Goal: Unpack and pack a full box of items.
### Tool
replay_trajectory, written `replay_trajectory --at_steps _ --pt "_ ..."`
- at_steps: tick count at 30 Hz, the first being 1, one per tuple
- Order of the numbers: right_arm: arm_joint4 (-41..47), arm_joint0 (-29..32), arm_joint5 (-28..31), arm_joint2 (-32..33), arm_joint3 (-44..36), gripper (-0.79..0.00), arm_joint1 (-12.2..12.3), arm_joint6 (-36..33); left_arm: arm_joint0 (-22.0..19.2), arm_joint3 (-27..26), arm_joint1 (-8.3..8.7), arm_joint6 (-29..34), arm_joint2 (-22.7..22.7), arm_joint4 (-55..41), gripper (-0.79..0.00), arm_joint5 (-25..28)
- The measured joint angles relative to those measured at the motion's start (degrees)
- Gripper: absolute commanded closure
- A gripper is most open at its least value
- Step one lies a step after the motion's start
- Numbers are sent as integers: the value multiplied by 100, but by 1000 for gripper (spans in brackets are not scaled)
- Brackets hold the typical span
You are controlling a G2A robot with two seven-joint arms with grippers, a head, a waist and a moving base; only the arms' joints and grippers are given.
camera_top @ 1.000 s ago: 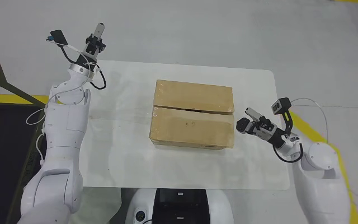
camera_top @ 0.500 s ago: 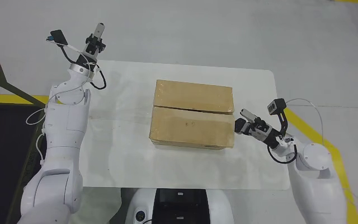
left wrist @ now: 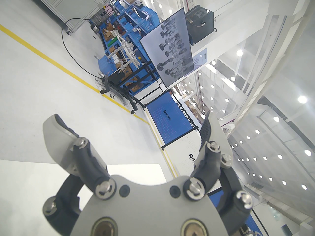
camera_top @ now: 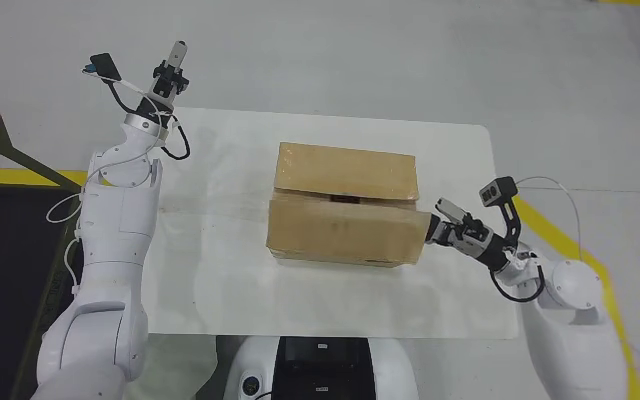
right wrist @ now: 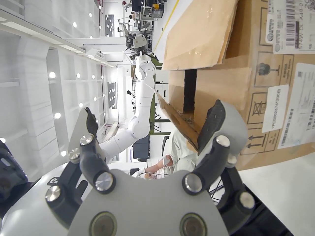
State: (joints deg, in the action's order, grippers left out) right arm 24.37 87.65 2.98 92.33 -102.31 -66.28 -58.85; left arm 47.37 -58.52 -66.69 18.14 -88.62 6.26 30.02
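A brown cardboard box (camera_top: 345,203) stands in the middle of the white table (camera_top: 220,260). Its near top flap (camera_top: 340,225) is raised a little, leaving a dark gap along the centre seam. My right gripper (camera_top: 436,222) is at the box's right end, open, with one finger under the lifted flap's corner (right wrist: 182,124) and the other out in free air. Labels cover the box's end wall (right wrist: 283,79). My left gripper (camera_top: 176,52) is held high past the table's far left corner, open and empty, pointing away from the table (left wrist: 133,121).
Yellow floor lines run beside the table at left (camera_top: 30,177) and right (camera_top: 560,240). Bare table surface surrounds the box on all sides.
My right gripper has moved left to the box's right end and slid under the near flap, which has lifted and opened a gap at the seam. The left arm has stayed still.
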Motion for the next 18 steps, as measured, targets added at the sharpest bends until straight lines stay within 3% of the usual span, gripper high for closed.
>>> replay_trajectory --at_steps 18 --pt "256 540 130 212 -913 -785 155 -1065 0 0 0 0 0 0 -785 0"
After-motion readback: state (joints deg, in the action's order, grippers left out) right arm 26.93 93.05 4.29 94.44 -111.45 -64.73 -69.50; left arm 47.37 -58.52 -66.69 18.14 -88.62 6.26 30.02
